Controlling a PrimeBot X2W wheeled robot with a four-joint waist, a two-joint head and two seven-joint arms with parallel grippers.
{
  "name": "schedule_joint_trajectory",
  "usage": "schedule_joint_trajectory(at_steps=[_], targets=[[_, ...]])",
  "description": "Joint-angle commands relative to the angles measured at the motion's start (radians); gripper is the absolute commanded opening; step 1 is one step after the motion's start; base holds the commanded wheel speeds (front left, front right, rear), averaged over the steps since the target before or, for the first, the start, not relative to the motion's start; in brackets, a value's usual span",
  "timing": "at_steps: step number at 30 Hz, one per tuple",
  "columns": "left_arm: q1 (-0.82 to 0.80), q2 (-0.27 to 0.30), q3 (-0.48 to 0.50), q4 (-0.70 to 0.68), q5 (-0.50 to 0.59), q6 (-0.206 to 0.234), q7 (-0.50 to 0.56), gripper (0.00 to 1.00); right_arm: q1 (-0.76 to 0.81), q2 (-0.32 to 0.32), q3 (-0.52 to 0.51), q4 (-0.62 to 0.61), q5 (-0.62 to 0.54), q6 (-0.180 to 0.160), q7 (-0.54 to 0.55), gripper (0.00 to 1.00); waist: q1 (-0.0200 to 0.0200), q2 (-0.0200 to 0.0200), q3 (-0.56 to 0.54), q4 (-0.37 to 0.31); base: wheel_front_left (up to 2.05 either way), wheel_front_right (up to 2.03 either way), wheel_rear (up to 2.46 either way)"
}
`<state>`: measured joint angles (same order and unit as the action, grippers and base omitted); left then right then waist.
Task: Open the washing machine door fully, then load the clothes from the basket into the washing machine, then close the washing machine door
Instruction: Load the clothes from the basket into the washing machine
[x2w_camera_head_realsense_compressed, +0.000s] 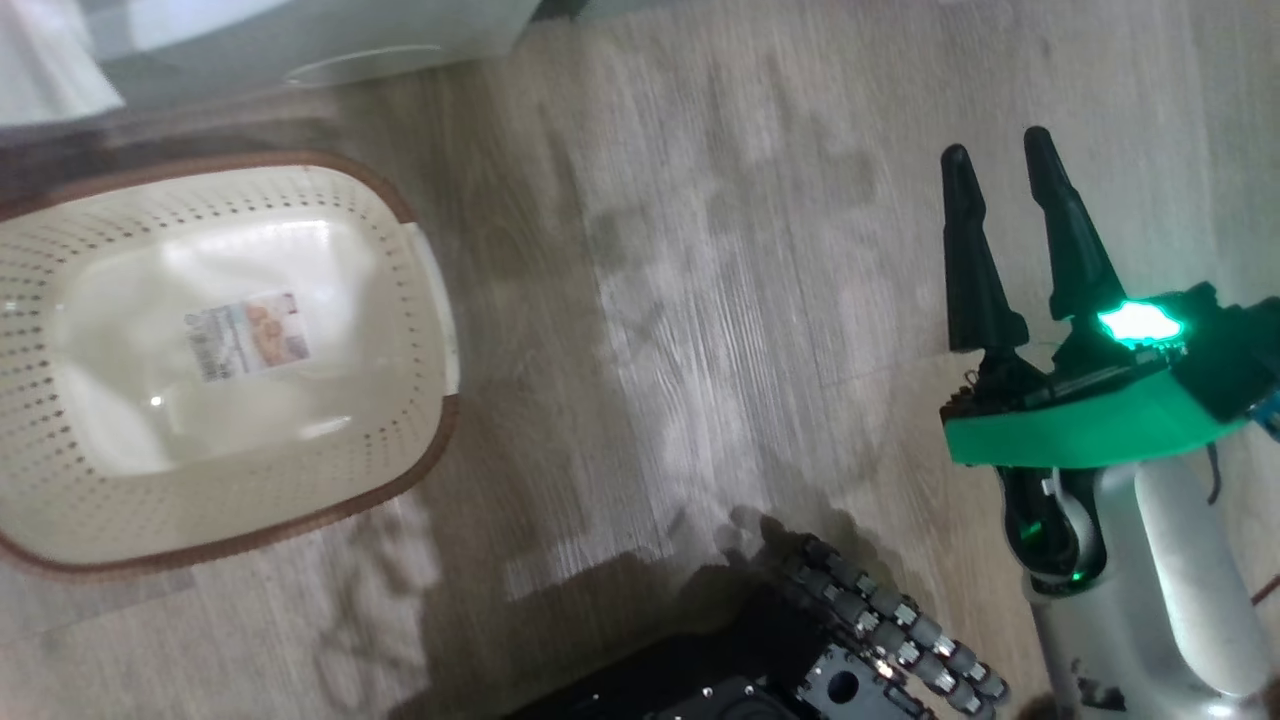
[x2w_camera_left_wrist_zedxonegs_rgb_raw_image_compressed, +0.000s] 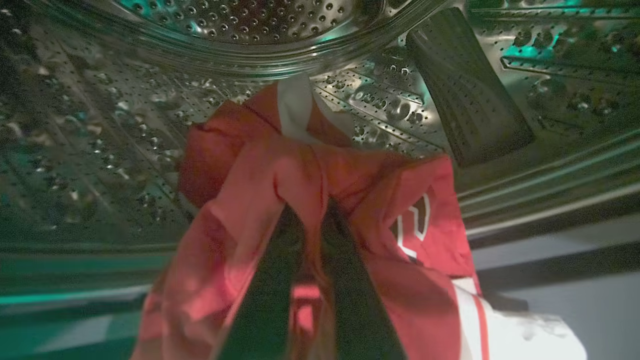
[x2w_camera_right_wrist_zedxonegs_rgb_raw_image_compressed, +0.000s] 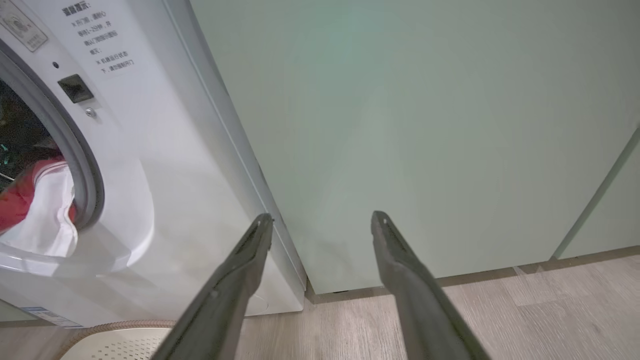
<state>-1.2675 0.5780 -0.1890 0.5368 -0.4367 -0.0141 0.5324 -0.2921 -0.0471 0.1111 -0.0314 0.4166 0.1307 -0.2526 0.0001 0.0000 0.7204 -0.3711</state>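
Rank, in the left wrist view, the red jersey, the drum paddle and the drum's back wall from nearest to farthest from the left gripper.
1. red jersey: centre, clamped in the left gripper.
2. drum paddle: upper right.
3. drum's back wall: top, deepest.

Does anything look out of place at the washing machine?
Yes. The clothes, held in the left gripper's jaws, are not fully inside: a white part drapes over the washing machine's grey gasket and could get pinched there.

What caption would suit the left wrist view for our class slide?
Left jaws grip the red jersey, partly inside the perforated steel drum.
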Motion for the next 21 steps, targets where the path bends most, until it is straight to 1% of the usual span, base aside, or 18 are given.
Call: schedule_joint_trajectory(at_steps=[1, 3, 5, 8, 9, 16, 21], targets=[[-0.055, 0.061, 0.025, -0.032, 0.012, 0.005, 0.002, 0.00, 0.001, -0.003, 0.024, -0.034, 0.010, 0.000, -0.009, 1.00, -0.0001, 0.0000, 0.024, -0.023, 0.00, 0.00, 0.00], [-0.088, 0.075, 0.025, -0.026, 0.025, 0.011, -0.014, 0.00, -0.006, -0.003, 0.032, -0.036, 0.017, 0.000, -0.009, 1.00, -0.0001, 0.0000, 0.035, -0.034, 0.00, 0.00, 0.00], [-0.120, 0.085, 0.029, -0.028, 0.049, 0.026, -0.069, 0.00, -0.013, -0.003, 0.038, -0.038, 0.024, 0.000, -0.009, 1.00, -0.0001, 0.0000, 0.044, -0.044, 0.00, 0.00, 0.00], [-0.163, 0.090, 0.033, -0.022, 0.073, 0.036, -0.162, 0.00, -0.019, -0.003, 0.040, -0.040, 0.031, 0.000, -0.009, 1.00, -0.0001, 0.0000, 0.053, -0.055, 0.00, 0.00, 0.00], [-0.163, 0.090, 0.033, -0.022, 0.073, 0.036, -0.162, 0.00, -0.019, -0.003, 0.040, -0.040, 0.031, 0.000, -0.009, 1.00, -0.0001, 0.0000, 0.053, -0.055, 0.00, 0.00, 0.00], [-0.228, 0.081, 0.026, -0.007, 0.125, 0.061, -0.378, 0.00, -0.020, -0.003, 0.039, -0.044, 0.040, 0.000, -0.009, 1.00, -0.0001, 0.0000, 0.064, -0.059, 0.00, 0.00, 0.00], [-0.205, 0.064, 0.026, 0.057, 0.110, 0.057, -0.428, 0.00, -0.026, -0.003, 0.038, -0.045, 0.038, 0.000, -0.009, 1.00, -0.0001, 0.0000, 0.067, -0.051, 0.00, 0.00, 0.00]])
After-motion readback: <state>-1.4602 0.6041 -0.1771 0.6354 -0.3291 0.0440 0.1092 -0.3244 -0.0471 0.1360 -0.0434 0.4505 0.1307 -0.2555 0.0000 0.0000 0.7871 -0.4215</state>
